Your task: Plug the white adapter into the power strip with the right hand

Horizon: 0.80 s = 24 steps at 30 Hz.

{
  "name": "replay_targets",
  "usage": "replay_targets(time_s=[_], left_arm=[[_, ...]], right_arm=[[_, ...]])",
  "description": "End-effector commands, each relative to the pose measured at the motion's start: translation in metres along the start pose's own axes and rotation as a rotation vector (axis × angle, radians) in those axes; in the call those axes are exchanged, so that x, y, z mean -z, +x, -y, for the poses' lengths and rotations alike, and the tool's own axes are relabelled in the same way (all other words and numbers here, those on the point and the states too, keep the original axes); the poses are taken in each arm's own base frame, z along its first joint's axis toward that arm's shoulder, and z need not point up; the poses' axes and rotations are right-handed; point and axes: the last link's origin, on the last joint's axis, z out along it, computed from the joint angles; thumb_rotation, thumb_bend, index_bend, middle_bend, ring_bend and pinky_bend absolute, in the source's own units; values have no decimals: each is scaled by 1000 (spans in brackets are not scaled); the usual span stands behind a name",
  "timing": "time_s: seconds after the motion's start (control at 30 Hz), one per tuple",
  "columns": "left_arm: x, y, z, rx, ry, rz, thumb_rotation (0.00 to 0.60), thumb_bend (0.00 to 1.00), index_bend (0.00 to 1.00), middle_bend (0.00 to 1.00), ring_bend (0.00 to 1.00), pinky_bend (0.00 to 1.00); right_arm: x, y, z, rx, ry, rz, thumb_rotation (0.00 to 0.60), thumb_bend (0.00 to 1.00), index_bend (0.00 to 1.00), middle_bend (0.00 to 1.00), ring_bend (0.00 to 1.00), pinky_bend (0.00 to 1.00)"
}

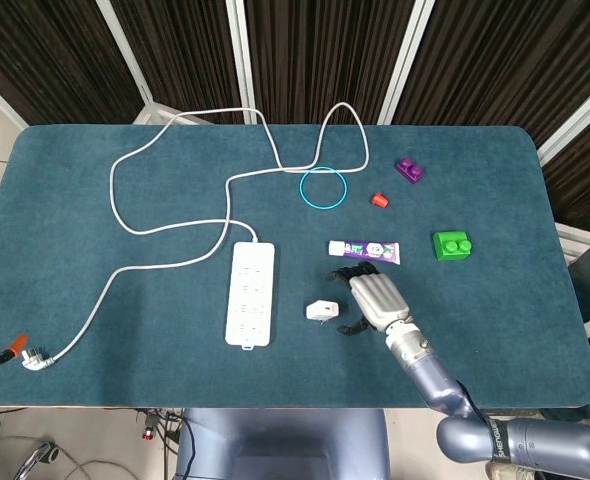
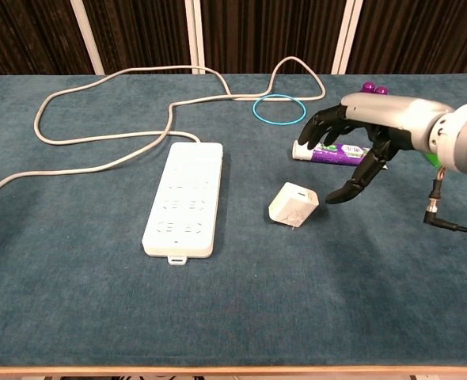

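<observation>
One right hand (image 2: 352, 150) spread above white adapter (image 2: 294, 205), beside power strip (image 2: 184, 196)

White adapter (image 2: 294, 205) tilted on table, just right of flat white power strip (image 2: 183, 198), apart.

Teal-blue table cloth (image 1: 95, 330) carrying a white power strip (image 1: 251, 294) with a pale grey-white cord (image 1: 165, 230), a white adapter (image 1: 322, 311) to its right, and a white tube (image 1: 364, 251) printed with a purple band. Further right of the strip lie a light-blue ring (image 1: 323, 188), a small red-orange cap (image 1: 379, 199), a purple block (image 1: 409, 169) and a bright green block (image 1: 453, 245). The right hand (image 1: 373, 297) is silver-grey on its back with black fingers (image 2: 322, 123).
</observation>
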Motion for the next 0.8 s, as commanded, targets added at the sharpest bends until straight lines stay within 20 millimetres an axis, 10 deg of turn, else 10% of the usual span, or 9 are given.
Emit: replay_targets(time_s=[0.03,0.8], left_arm=[[-1,-1,1,-3,8,10,600,135,187,96,23,151],[-1,0,0,-1,15,-9,600,135,239,96,24,150]], right_arm=[[-10,-4,-5,-34,2,26,600,189,236,220,191,137],[-28,-37,-13,-61,-31,17,600,226,416,384,356,216]])
